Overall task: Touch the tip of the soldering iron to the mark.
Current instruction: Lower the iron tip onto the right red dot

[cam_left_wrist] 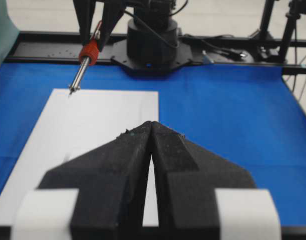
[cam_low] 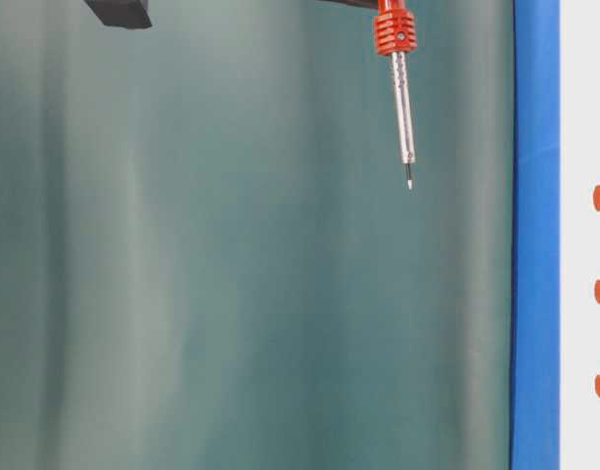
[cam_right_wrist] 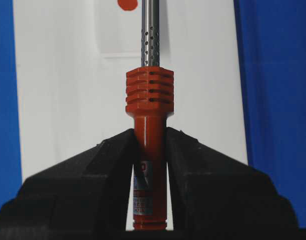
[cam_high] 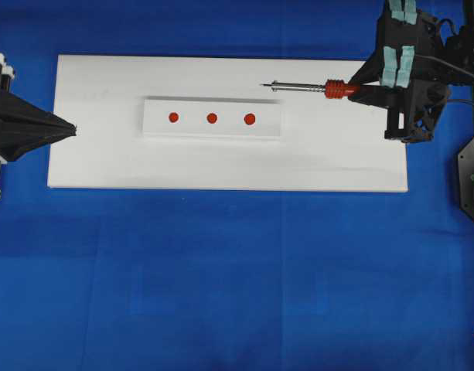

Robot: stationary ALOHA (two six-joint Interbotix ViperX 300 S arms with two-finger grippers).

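Open room above the flat white rectangular board point(cam_high: 221, 166) on the blue-covered desk point(cam_high: 221, 294), broken only by a low white raised strip point(cam_high: 213, 118) bearing three red round marks point(cam_high: 212, 118). Obstacles at the ends: left end effector point(cam_high: 73, 128), pressed together, at the left edge; right end effector point(cam_high: 368, 89) clamping the orange-red ribbed soldering iron point(cam_high: 339, 90), silver shaft and tip point(cam_high: 263, 85) jutting above the strip's far right corner.

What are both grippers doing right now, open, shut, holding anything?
Left gripper: shut, holding nothing, at the white board's left edge.
Right gripper: shut on the soldering iron by its orange handle, tip above the board.
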